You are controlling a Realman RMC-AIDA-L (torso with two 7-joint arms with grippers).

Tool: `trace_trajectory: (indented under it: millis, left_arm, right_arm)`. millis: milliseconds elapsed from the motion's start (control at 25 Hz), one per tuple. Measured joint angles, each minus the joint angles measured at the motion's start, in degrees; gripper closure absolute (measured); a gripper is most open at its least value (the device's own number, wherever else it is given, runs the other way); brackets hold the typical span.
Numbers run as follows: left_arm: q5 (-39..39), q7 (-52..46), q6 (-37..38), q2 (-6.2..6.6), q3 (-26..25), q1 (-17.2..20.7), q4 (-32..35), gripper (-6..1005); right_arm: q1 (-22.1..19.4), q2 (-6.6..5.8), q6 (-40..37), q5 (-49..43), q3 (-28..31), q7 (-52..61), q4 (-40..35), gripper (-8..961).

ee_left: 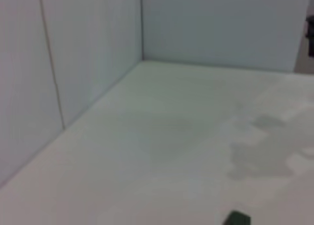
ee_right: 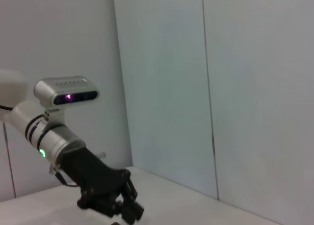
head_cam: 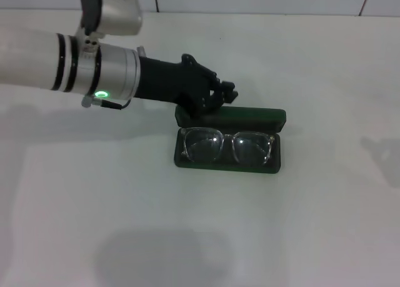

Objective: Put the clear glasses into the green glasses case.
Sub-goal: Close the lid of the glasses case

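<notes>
The green glasses case (head_cam: 226,167) lies open on the white table in the head view, its lid (head_cam: 257,116) folded back behind the tray. The clear glasses (head_cam: 228,146) rest inside the tray, lenses facing up, filling its width. My left gripper (head_cam: 229,92) reaches in from the left and hovers over the lid's rear left part, fingers slightly open with nothing between them. The right wrist view shows that same left gripper (ee_right: 131,211) from the side, low over the table. A dark green corner of the case (ee_left: 238,218) shows in the left wrist view. My right gripper is out of view.
White table (head_cam: 94,193) all around the case, with white wall panels (ee_left: 88,53) behind and to the side. The left arm's silver forearm (head_cam: 94,65) spans the back left of the table.
</notes>
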Motion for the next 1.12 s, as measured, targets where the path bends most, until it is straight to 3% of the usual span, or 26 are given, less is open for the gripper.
trace_trajectory:
  millis: [1120]
  left_arm:
    - [0.73, 0.36, -1.62, -0.01, 0.39, -2.39, -2.12, 863]
  right_arm:
    - [-0.27, 0.18, -1.30, -0.15, -0.20, -1.12, 3.09, 924]
